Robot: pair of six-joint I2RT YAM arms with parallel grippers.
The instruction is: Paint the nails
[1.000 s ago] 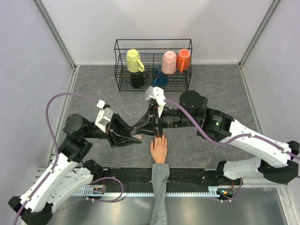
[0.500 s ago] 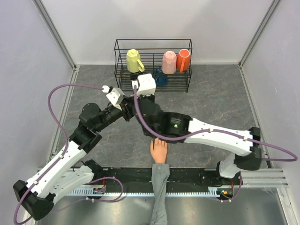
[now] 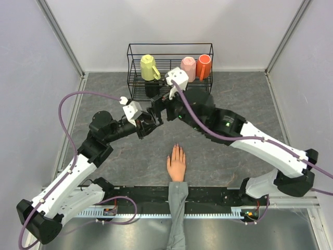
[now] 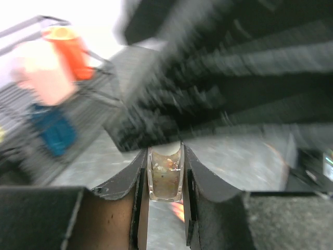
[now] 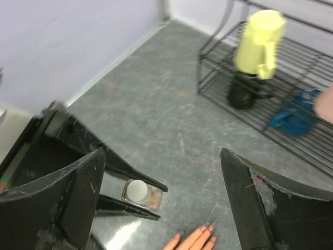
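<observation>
A peach mannequin hand [image 3: 177, 165] with a grey sleeve lies palm down at the near edge. Its pinkish nails [image 3: 177, 148] point toward the back. In the right wrist view the nails [image 5: 204, 228] show at the bottom edge. My left gripper [image 3: 149, 124] is shut on a small clear polish bottle [image 4: 165, 177] with glittery amber contents and a white round top. It holds the bottle above the table, behind and left of the hand. My right gripper [image 5: 162, 152] stands wide open just above the bottle [image 5: 141, 191], with nothing between its fingers.
A black wire rack [image 3: 131, 78] stands at the back with a yellow mug [image 3: 149, 67], a pink cup [image 3: 188, 67], an orange cup [image 3: 204, 66], and black and blue cups below. Panel walls close in both sides.
My right gripper has left the bottle, swung back toward the rack and come open. My left gripper has carried the bottle away from the hand, toward the back.
</observation>
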